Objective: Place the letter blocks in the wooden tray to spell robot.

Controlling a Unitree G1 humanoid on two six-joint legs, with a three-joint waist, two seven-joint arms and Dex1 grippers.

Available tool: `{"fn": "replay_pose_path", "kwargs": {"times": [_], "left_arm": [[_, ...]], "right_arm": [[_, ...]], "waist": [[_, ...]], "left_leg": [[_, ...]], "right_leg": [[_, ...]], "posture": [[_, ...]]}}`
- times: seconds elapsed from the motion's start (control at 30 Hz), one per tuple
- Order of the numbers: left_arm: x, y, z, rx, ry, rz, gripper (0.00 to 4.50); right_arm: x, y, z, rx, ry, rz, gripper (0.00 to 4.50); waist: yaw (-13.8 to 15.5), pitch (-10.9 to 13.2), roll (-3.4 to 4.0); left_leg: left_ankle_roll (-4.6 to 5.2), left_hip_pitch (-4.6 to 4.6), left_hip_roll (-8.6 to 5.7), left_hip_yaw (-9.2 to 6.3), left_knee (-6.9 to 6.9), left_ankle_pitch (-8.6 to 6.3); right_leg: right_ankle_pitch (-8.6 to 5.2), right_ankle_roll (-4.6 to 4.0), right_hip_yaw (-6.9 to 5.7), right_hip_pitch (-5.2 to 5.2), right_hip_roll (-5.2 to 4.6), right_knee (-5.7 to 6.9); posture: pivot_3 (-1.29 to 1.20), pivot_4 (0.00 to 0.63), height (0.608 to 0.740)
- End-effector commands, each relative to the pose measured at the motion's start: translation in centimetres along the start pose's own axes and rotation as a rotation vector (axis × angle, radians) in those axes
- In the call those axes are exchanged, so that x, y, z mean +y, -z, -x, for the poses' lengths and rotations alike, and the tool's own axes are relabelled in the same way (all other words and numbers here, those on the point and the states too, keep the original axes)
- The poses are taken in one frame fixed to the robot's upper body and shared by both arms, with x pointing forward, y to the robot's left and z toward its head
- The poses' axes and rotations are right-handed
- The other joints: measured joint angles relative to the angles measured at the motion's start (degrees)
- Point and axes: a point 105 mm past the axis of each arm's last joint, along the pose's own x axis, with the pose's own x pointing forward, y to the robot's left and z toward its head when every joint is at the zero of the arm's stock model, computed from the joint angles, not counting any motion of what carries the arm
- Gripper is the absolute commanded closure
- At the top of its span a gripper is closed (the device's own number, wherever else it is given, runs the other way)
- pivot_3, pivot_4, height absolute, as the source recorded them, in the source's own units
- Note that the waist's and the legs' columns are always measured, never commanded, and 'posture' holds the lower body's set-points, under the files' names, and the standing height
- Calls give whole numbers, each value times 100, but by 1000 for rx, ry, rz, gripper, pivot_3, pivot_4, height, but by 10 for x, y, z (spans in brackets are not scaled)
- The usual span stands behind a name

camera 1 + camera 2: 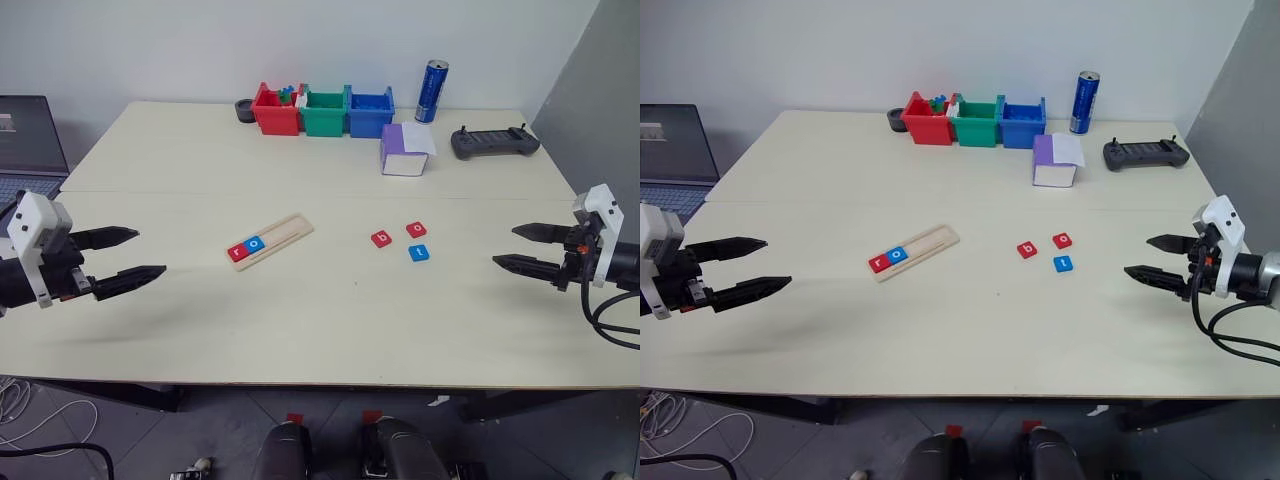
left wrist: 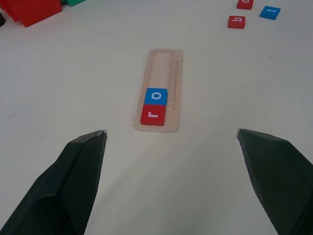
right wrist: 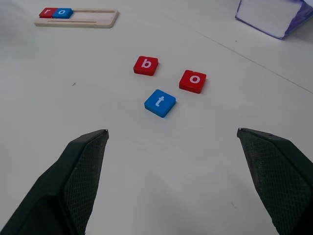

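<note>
Centrally on a pale table [image 1: 330,330], the wooden tray [image 1: 272,241] is laid at a slant, with a red "r" block [image 1: 238,252] and a blue "o" block [image 1: 255,243] seated side by side, touching, at its near-left end; the rest of the groove is bare. To the right of the tray, three loose blocks are clustered on the tabletop: a red "b" block [image 1: 381,239], a red "o" block [image 1: 416,229] and a blue "t" block [image 1: 420,253], close together but apart. The left gripper [image 1: 130,254] is held above the table's left edge, well apart from the tray, fingers spread wide and gripping nothing. The right gripper [image 1: 517,247] is held near the right edge, beyond the loose blocks, likewise spread wide and empty.
</note>
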Motion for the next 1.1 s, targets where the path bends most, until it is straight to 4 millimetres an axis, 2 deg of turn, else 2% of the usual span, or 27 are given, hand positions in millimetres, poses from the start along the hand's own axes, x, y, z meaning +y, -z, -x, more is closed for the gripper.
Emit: {"fn": "replay_pose_path", "kwargs": {"times": [0.03,0.27,0.37,0.43,0.53,0.6,0.73,0.87,0.97,1.1], "left_arm": [[-4,-16,17,-21,33,-47,0],[11,-14,20,-2,-38,-46,0],[7,-3,15,35,-16,-61,0],[3,15,11,96,-3,-76,0],[-1,45,-3,176,6,-135,0],[-5,56,-18,147,7,-139,0],[-8,60,-46,41,9,-70,0],[-8,62,-64,2,20,-42,0],[-6,63,-71,-1,28,-29,0],[-8,69,-89,18,74,-16,0]], "right_arm": [[3,-18,10,-42,-18,44,25],[7,-17,13,-29,-47,47,25],[9,-17,11,-32,-57,49,25],[15,-19,6,-42,-87,51,25],[38,-19,-14,-54,-192,53,25],[60,-20,-33,-65,-267,69,25],[95,-32,-66,-127,-350,76,25],[128,-37,-85,-165,-450,68,25],[137,-38,-91,-168,-467,65,25],[147,-40,-96,-186,-493,56,25]], "waist": [[-6,0,0],[17,0,1],[11,1,1],[7,1,3],[5,2,4],[5,2,4],[26,2,-3],[28,-3,-13],[28,-4,-14],[30,-6,-18]], "left_leg": [[0,0,0,1,0,0],[1,1,0,0,0,0],[1,0,0,2,-1,0],[1,0,0,3,-2,-1],[1,3,0,5,-5,-1],[1,6,4,4,-6,-1],[2,-3,6,0,5,0],[3,-10,4,1,9,-1],[7,-10,0,1,9,-3],[10,-8,-5,-1,11,-4]], "right_leg": [[0,0,0,0,0,0],[0,0,0,0,0,-1],[0,0,3,-1,0,-1],[0,0,3,-2,0,-2],[-1,-1,6,-2,0,-1],[0,0,5,-1,2,-1],[0,0,2,-2,4,4],[1,1,2,-3,3,0],[1,1,2,-2,2,-1],[1,1,1,0,-2,1]], "posture": [[0,150,740],[0,150,740],[0,150,740],[0,150,740],[0,150,740],[0,150,740],[0,150,740],[0,150,740],[0,150,740],[0,150,740]]}}
